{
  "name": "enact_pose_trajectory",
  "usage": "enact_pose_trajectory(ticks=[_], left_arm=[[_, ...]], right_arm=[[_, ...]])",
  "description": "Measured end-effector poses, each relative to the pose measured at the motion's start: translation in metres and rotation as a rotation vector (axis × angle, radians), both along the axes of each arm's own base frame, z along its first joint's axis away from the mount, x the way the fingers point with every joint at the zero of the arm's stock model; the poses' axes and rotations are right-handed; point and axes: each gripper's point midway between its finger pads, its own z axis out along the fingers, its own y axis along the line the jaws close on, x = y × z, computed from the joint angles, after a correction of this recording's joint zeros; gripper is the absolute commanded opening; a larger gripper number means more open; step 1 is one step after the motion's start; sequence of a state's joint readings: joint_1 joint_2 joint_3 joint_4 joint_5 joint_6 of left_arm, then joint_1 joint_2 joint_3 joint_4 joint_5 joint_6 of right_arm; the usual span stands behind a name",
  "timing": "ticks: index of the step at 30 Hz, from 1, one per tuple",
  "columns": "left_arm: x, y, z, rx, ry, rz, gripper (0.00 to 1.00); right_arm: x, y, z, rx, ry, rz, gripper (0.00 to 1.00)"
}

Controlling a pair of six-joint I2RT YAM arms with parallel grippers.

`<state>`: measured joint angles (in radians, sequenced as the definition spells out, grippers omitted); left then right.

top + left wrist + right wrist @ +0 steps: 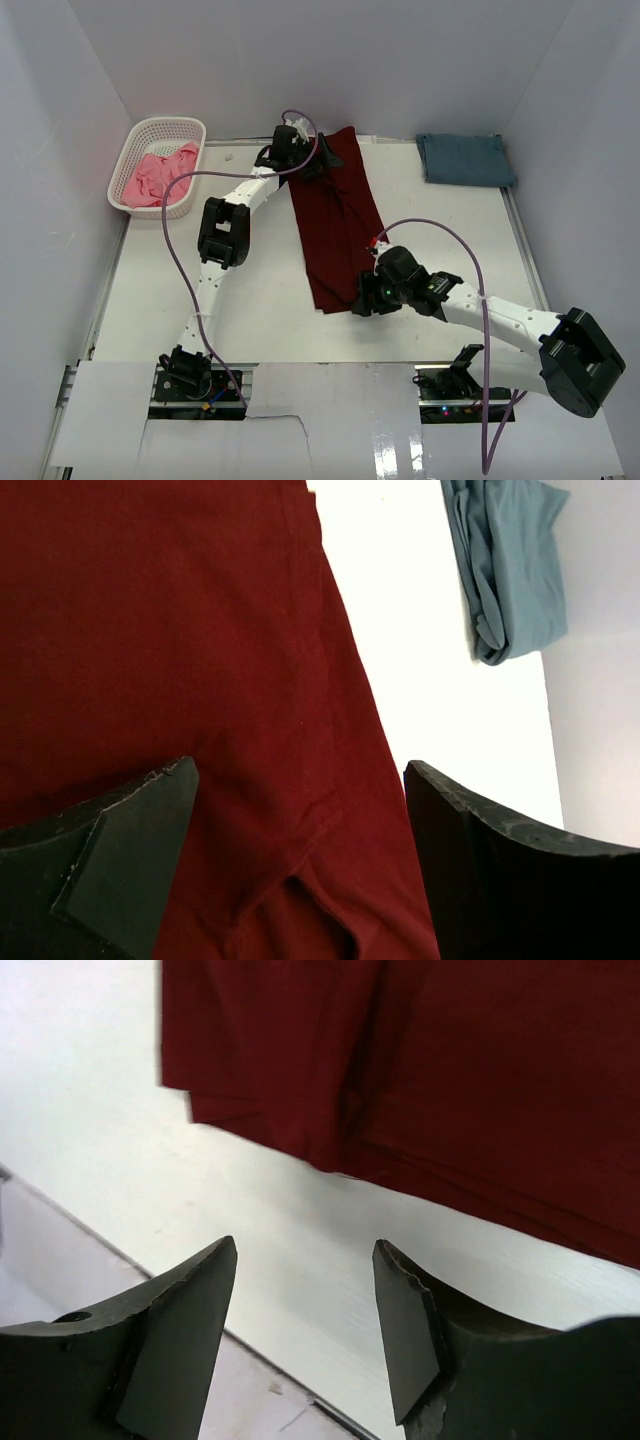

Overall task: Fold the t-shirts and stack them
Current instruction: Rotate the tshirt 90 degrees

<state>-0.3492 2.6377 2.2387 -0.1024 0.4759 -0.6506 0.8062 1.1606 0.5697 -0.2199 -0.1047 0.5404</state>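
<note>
Top external view: maroon t-shirt [335, 215] lies along the tabletop [270, 300] centre, left tool [300, 780] spread wide, empty, over its upper end, right tool [305, 1250] parted, empty, at its lower edge.

Your white table [270, 300] carries: maroon t-shirt [335, 230] centre, folded slate-blue t-shirt [465, 160] far right, white lattice basket [165, 130] far left.

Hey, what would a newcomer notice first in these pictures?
The dark maroon t-shirt lies as a long strip down the middle of the table, the open left gripper over its far end and the open right gripper at its near end. A pink shirt sits heaped in the white basket at far left; a folded slate-blue shirt lies at far right.
</note>
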Motion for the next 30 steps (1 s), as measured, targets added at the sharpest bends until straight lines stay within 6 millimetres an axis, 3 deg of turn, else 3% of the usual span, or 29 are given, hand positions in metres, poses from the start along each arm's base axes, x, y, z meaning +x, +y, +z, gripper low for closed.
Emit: enact_pose_trajectory(ticks=[2, 5, 7, 8, 9, 10, 12, 15, 18, 22, 25, 28, 30], left_arm=[[0.001, 0.005, 0.012, 0.037, -0.005, 0.024, 0.95], [-0.007, 0.021, 0.038, 0.139, -0.021, 0.088, 0.96], [-0.027, 0.032, 0.059, 0.224, -0.035, 0.128, 0.97], [-0.038, 0.035, 0.073, 0.265, -0.059, 0.145, 0.98], [-0.053, 0.033, 0.086, 0.303, -0.081, 0.154, 0.98], [-0.067, 0.029, 0.097, 0.327, -0.103, 0.153, 0.98], [-0.106, 0.011, 0.112, 0.357, -0.141, 0.121, 0.98], [-0.173, -0.012, 0.107, 0.377, -0.151, 0.028, 0.98], [-0.230, -0.007, 0.081, 0.412, -0.110, -0.042, 0.98], [-0.275, 0.040, 0.063, 0.427, -0.080, -0.025, 0.98], [-0.300, 0.068, 0.081, 0.381, -0.114, 0.015, 0.98], [-0.326, 0.077, 0.103, 0.294, -0.158, 0.027, 0.98], [-0.345, 0.077, 0.103, 0.241, -0.162, 0.017, 0.98]], right_arm=[[0.005, -0.008, -0.002, -0.046, -0.020, -0.022, 0.66], [0.018, -0.016, 0.001, -0.125, -0.063, -0.044, 0.77], [0.028, -0.015, 0.008, -0.153, -0.094, -0.038, 0.82], [0.034, -0.012, 0.012, -0.161, -0.110, -0.027, 0.95], [0.039, -0.008, 0.015, -0.164, -0.122, -0.020, 0.99], [0.042, -0.007, 0.017, -0.168, -0.135, -0.002, 0.90], [0.046, -0.006, 0.021, -0.171, -0.157, 0.029, 0.90], [0.052, -0.012, 0.026, -0.170, -0.177, 0.022, 0.90], [0.065, -0.021, 0.038, -0.152, -0.214, -0.030, 0.90], [0.077, -0.031, 0.054, -0.133, -0.258, -0.089, 0.90], [0.084, -0.036, 0.058, -0.147, -0.268, -0.117, 0.90], [0.086, -0.043, 0.055, -0.161, -0.253, -0.134, 0.91], [0.089, -0.048, 0.050, -0.165, -0.230, -0.152, 0.91]])
